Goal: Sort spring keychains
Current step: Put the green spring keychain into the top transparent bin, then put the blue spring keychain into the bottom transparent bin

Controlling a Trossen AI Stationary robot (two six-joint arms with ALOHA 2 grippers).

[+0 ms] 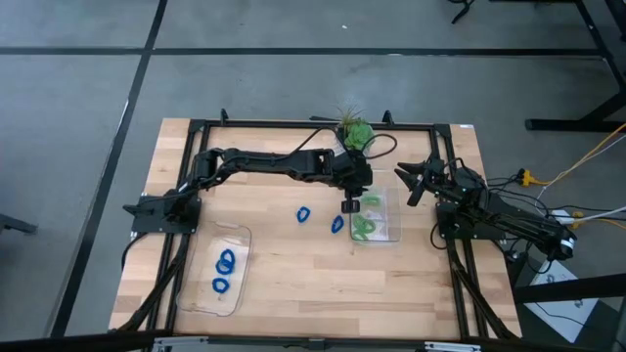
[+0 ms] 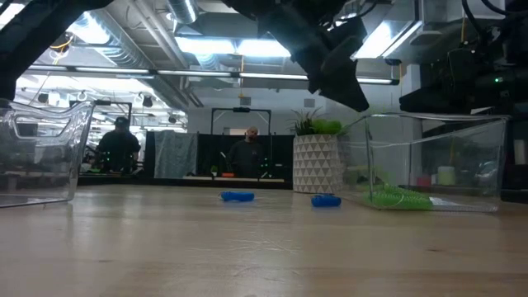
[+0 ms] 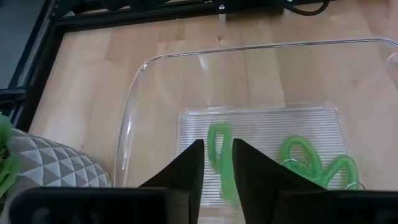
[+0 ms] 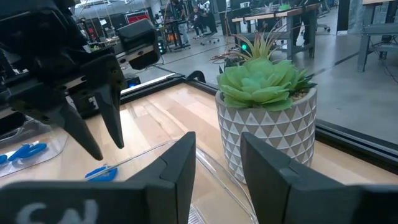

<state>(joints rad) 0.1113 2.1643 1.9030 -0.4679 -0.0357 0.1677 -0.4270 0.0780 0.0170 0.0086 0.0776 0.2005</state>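
Left gripper (image 3: 216, 163) hovers parted, released, over the clear tray (image 1: 394, 231) of green coils (image 3: 301, 158).
Beside it, two blue keychains (image 1: 304, 214) lie unsorted; two sit in the left tray (image 1: 241, 244).

Potted plant (image 1: 355, 130) at table's (image 1: 293, 284) far edge; two people (image 2: 118, 147) beyond.

Grey concrete floor (image 1: 293, 88), bright ceiling lights (image 2: 223, 45), two people (image 2: 120, 147) at distant workbenches.

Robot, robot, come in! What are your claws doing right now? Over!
Left claw open above right tray, green keychain below. Right claw open, waiting. Two blue keychains left on table.
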